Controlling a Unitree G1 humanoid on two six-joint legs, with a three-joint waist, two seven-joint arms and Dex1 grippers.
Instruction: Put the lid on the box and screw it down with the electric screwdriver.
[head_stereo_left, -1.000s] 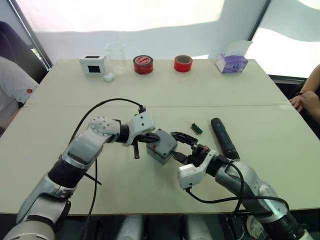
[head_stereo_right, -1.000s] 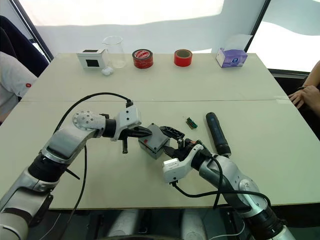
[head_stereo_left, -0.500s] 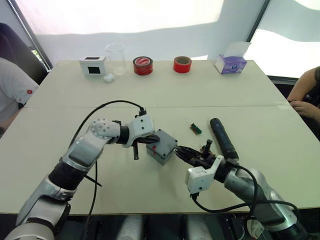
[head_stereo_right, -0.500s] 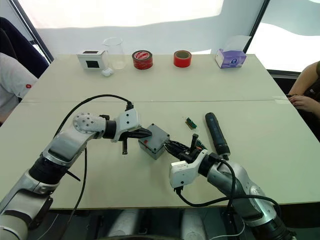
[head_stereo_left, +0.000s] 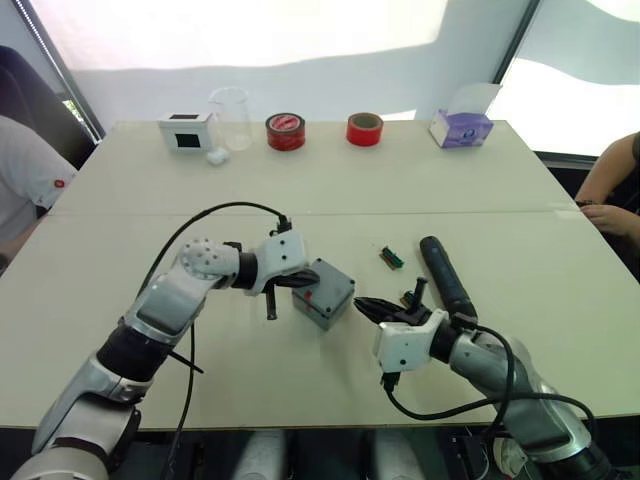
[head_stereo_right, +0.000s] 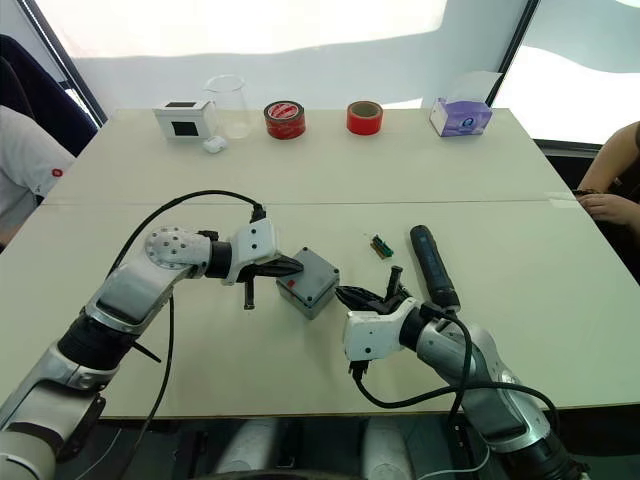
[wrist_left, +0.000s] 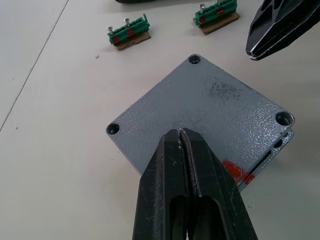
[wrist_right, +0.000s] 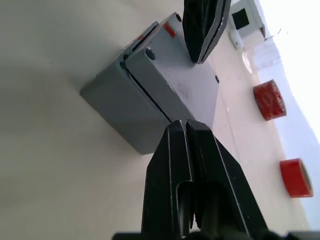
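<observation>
On pale bench (head_stereo_left: 520, 200): one box (head_stereo_left: 322, 303) under one lid (wrist_left: 200, 105); one electric screwdriver (head_stereo_left: 447, 277) lengthwise, pointing away. Left pincer (wrist_left: 181, 134), right pincer (wrist_right: 185, 125) both together, empty.

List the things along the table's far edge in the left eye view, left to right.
White box → glass beaker → dark red tape roll → bright red tape roll → purple tissue box.
</observation>
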